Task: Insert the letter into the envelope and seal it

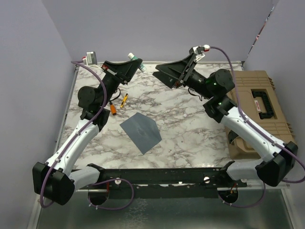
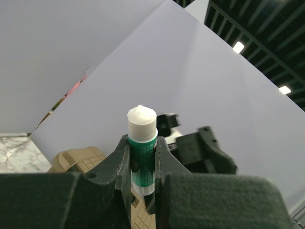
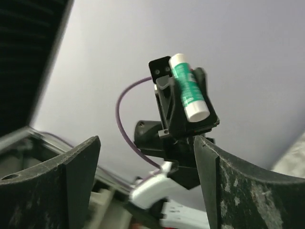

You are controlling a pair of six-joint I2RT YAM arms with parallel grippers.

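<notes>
The grey-blue envelope (image 1: 140, 132) lies flat on the marble table (image 1: 190, 124), between the two arms. The letter is not in view. My left gripper (image 1: 135, 61) is raised at the back left and is shut on a green-and-white glue stick (image 2: 142, 138); the stick's white tip points up past the fingers. My right gripper (image 1: 165, 75) hangs in the air at the back, to the right of the left one, and stands open with nothing between its fingers (image 3: 78, 171). In the right wrist view the glue stick (image 3: 189, 86) shows in the left gripper (image 3: 190, 102), beyond the open jaws.
A tan plastic case (image 1: 259, 107) sits along the table's right edge. Small orange and yellow items (image 1: 113, 108) lie at the back left, near the left arm. Grey walls close the table in at the back and sides.
</notes>
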